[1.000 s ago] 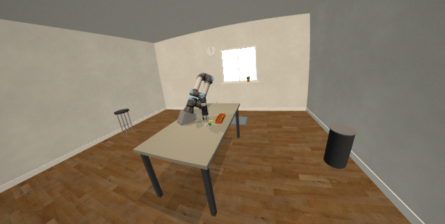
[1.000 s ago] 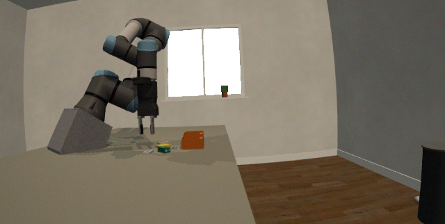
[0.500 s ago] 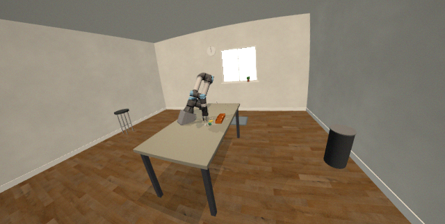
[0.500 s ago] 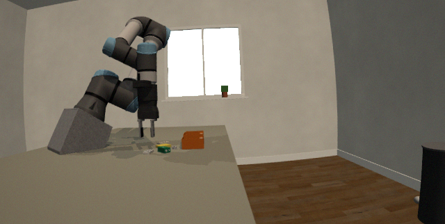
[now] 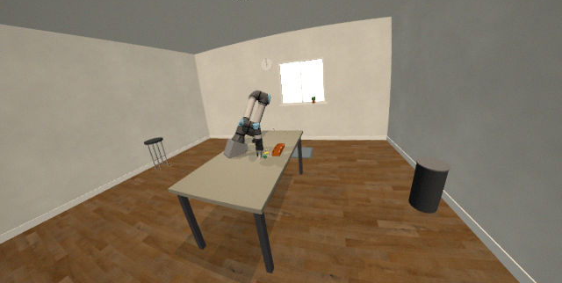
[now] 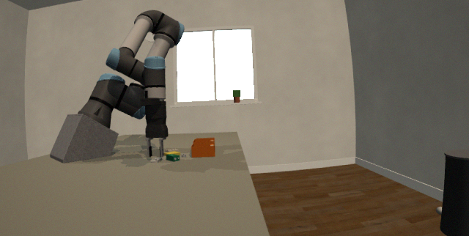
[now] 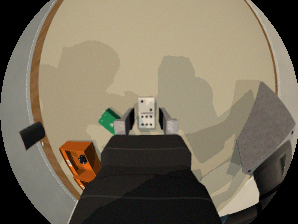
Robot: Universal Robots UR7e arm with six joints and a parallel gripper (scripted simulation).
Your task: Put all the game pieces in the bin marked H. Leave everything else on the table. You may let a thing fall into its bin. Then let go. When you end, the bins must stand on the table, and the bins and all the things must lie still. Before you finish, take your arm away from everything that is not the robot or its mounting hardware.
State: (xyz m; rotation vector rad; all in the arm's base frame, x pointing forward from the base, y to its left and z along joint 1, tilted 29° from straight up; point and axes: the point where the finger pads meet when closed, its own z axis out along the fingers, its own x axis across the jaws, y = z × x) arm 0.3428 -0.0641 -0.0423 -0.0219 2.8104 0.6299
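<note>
- Tool [image 6: 155, 154] is hanging low over the worktop [image 6: 110, 192], fingers spread apart and gripping nothing.
- White domino [image 7: 145, 113] is lying flat right between the fingertips in the wrist view, its long axis pointing away from the camera, so the fingers are standing either side of its narrow width.
- Green piece [image 7: 109, 120] is sitting just beside it, to the left in that view.
- Orange bin [image 6: 203, 147] is waiting further that way, near the worktop edge; its letter is too small to read.

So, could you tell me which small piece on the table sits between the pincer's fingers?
The white domino, dotted, between the open pincer fingers; the green block lies beside them.
</note>
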